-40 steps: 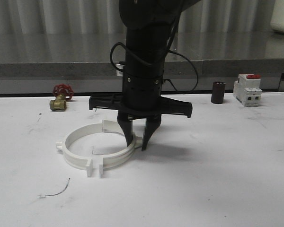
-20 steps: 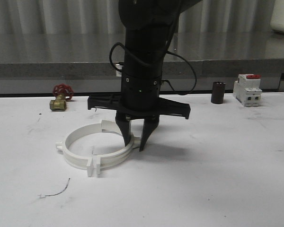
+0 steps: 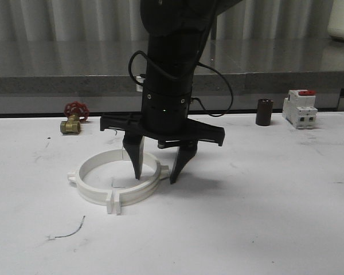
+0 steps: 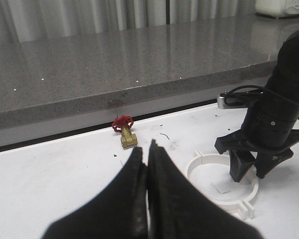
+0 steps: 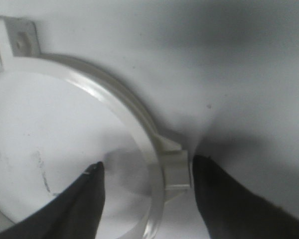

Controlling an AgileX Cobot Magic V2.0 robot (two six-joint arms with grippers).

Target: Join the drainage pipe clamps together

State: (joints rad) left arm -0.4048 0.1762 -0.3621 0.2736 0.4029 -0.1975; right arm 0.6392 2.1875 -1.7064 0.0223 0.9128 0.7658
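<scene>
The two white drainage pipe clamps [image 3: 83, 183] lie flat on the white table as one ring, their front end tabs [image 3: 113, 205] side by side with a narrow gap between them. My right gripper [image 3: 155, 179] points straight down over the ring's right side, open. One finger is inside the ring and the other outside it, and I cannot tell if either touches. In the right wrist view the curved band [image 5: 114, 99] and its small ear [image 5: 175, 167] sit between the spread fingers of the right gripper [image 5: 147, 164]. My left gripper [image 4: 145, 147] is shut on nothing, held away from the ring [image 4: 192, 169].
A brass valve with a red handle [image 3: 73, 119] sits at the back left. A dark cylinder [image 3: 264, 112] and a white breaker with a red switch [image 3: 300, 108] stand at the back right. A thin wire scrap [image 3: 69, 229] lies in front. A grey counter ledge runs behind.
The right gripper has opened from a narrow pinch at the ring's right rim and shifted slightly left. The gap between the front tabs has narrowed.
</scene>
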